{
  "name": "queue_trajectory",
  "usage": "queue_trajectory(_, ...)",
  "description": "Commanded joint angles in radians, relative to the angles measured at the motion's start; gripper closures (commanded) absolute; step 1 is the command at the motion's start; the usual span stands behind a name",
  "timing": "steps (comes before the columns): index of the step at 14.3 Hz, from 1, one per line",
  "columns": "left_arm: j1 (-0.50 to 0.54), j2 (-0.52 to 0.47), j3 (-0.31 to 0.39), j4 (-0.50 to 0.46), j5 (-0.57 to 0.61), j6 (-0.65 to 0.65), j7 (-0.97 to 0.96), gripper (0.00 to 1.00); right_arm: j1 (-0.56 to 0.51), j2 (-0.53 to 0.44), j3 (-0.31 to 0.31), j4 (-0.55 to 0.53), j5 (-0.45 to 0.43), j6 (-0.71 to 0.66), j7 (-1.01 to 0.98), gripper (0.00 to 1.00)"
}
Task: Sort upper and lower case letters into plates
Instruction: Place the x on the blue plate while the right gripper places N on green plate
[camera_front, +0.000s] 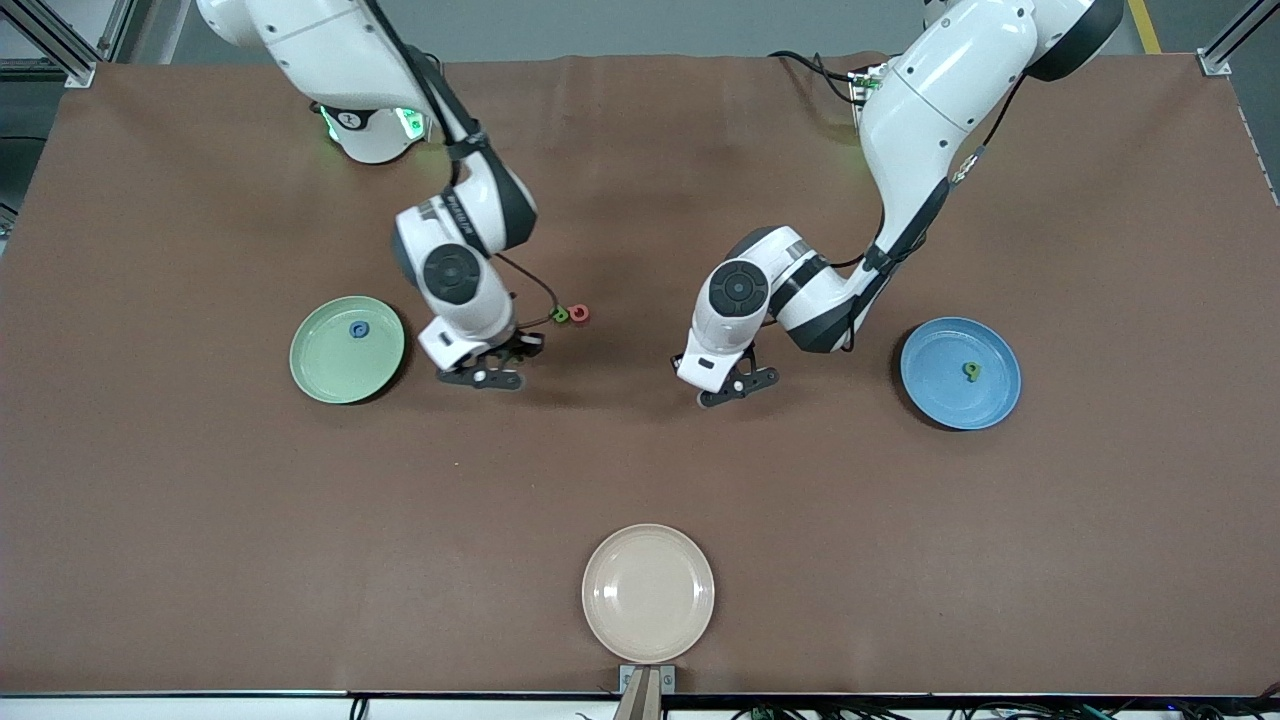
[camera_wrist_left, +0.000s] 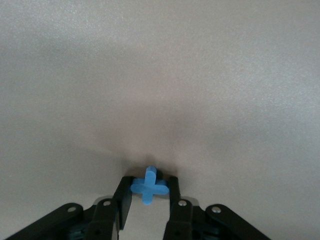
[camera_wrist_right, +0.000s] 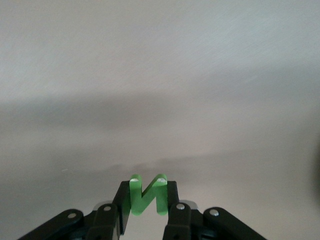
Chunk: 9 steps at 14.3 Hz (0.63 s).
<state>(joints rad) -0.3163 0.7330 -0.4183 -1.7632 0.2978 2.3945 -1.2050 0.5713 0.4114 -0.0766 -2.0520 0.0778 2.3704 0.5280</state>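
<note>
Both arms are glossy white shells with dark grey to black joint bands; each wrist carries a round dark cap with a small centre mark; thin black cables run along the forearms and loop loose near the wrists — the right arm's base glows green. The right gripper and the left gripper are black linkage fingers with silver rivets at the pivots; square black pads tip them — each hangs from a white block.
</note>
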Motion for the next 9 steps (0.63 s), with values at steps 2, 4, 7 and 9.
queue_trajectory(2,-0.006,0.003,0.006,0.004,0.029,-0.008,-0.011,0.82,-0.166,-0.201,0.014,-0.193,-0.026,0.003,-0.233,1.00)
queue_trajectory(4,0.011,-0.035,0.004,0.002,0.032,-0.050,-0.005,0.85,-0.232,-0.261,0.014,-0.264,-0.059,0.006,-0.325,1.00)
queue_trajectory(7,0.048,-0.128,0.003,-0.001,0.032,-0.147,0.044,0.86,-0.339,-0.325,0.014,-0.344,-0.107,0.010,-0.446,1.00)
queue_trajectory(9,0.107,-0.194,-0.005,-0.021,0.024,-0.211,0.126,0.87,-0.407,-0.352,0.014,-0.378,-0.110,0.013,-0.538,1.00)
